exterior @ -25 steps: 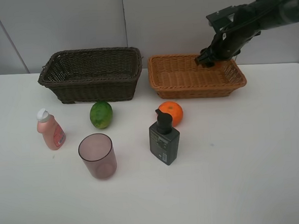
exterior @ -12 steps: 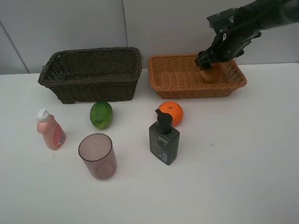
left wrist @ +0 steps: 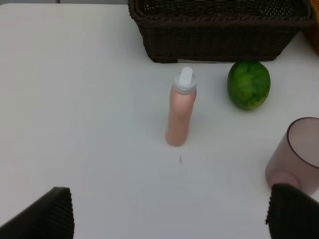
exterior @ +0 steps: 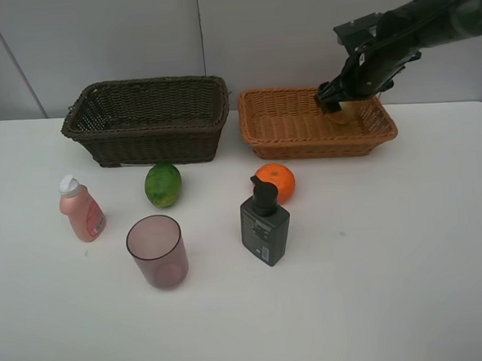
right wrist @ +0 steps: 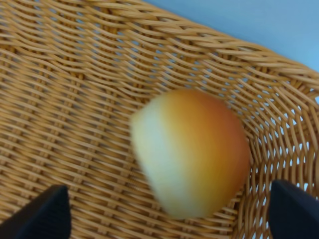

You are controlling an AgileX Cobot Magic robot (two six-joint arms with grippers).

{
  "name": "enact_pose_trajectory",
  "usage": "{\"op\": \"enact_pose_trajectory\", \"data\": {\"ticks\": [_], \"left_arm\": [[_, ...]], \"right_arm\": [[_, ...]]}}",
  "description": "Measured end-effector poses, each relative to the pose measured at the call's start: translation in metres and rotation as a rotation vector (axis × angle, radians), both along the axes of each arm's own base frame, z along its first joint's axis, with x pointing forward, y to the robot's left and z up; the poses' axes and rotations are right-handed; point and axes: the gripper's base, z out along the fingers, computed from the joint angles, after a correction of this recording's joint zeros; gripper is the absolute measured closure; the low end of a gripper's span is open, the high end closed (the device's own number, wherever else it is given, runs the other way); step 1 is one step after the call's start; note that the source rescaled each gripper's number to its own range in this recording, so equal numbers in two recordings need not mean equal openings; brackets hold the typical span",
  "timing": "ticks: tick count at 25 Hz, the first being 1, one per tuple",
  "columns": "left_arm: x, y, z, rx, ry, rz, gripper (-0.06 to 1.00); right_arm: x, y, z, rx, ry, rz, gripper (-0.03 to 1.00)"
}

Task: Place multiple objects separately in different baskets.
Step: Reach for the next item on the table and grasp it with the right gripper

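Note:
My right gripper [exterior: 340, 99] hovers over the far right corner of the light orange-tan basket [exterior: 304, 148]. Its jaws stand wide open. The peach-like fruit [right wrist: 194, 149] lies blurred on the basket floor [right wrist: 75, 74] between the spread fingers, touching neither; from above it shows only as a pale patch [exterior: 345, 110]. My left gripper [left wrist: 169, 214] is open over the table, facing the pink bottle [left wrist: 180, 112], the green fruit [left wrist: 248, 84] and the mauve cup [left wrist: 299, 149]. The dark basket [exterior: 148, 133] stands at the back left.
In front of the baskets stand the pink bottle [exterior: 81, 209], green fruit [exterior: 163, 184], cup [exterior: 157, 251], orange [exterior: 278, 181] and dark pump bottle [exterior: 265, 226]. A grey wall rises behind the white table.
The right gripper's jaws have spread and let go of the peach-like fruit, which now lies in the light basket. The left arm has not moved.

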Motion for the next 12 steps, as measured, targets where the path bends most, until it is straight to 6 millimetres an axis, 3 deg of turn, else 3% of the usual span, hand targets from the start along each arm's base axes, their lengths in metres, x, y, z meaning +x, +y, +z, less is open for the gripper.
{"op": "enact_pose_trajectory", "data": {"ticks": [7, 12], "left_arm": [[0.0, 0.0, 0.0, 0.0, 0.0, 0.0, -0.06], [0.0, 0.0, 0.0, 0.0, 0.0, 0.0, -0.06]], "right_arm": [[-0.003, -0.001, -0.002, 0.002, 0.043, -0.023, 0.14], [-0.01, -0.001, 0.009, 0.023, 0.079, -0.057, 0.14]]}}
